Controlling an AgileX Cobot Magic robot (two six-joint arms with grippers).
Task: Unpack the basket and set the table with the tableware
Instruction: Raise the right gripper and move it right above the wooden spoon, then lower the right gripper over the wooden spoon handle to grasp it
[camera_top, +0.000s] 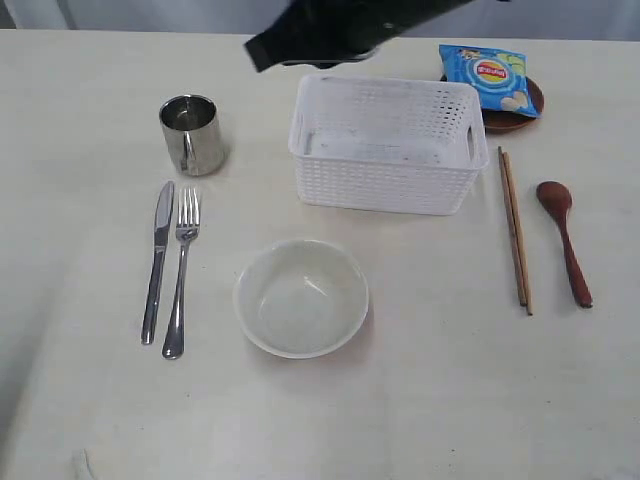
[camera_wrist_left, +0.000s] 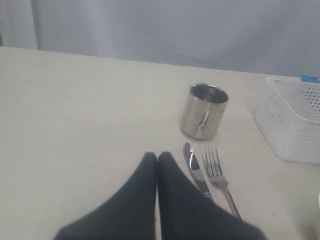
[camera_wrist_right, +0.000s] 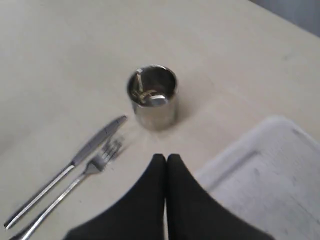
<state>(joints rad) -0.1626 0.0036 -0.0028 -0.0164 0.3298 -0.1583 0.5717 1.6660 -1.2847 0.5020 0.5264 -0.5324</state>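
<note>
Basket (camera_top: 385, 150) is noted upright at the far middle of the table (camera_top: 90, 420); nothing is seen inside it in the exterior view. Tableware is laid out around it: cup (camera_top: 192, 133) to its left, knife (camera_top: 158, 262) and fork (camera_top: 182, 270) side by side nearer than the cup, bowl (camera_top: 301, 297) in front of the basket, chopsticks (camera_top: 514, 230) and spoon (camera_top: 563, 240) to its right. Plate (camera_top: 512, 122) sits behind the basket's right corner, mostly covered by a blue chip bag (camera_top: 488, 77).

Left gripper (camera_wrist_left: 157, 159): fingers pressed together, nothing held, knife tip seen close by. Right gripper (camera_wrist_right: 166, 159): likewise closed and empty, held above the table between cup and basket corner.

Step judged: unpacking finished, layout at or near its end. No grasp is thought to be called for next, only a retreat of the arms without cup or basket being brushed. If the plate is wanted by the bowl, the bag would have to be dealt with first.
</note>
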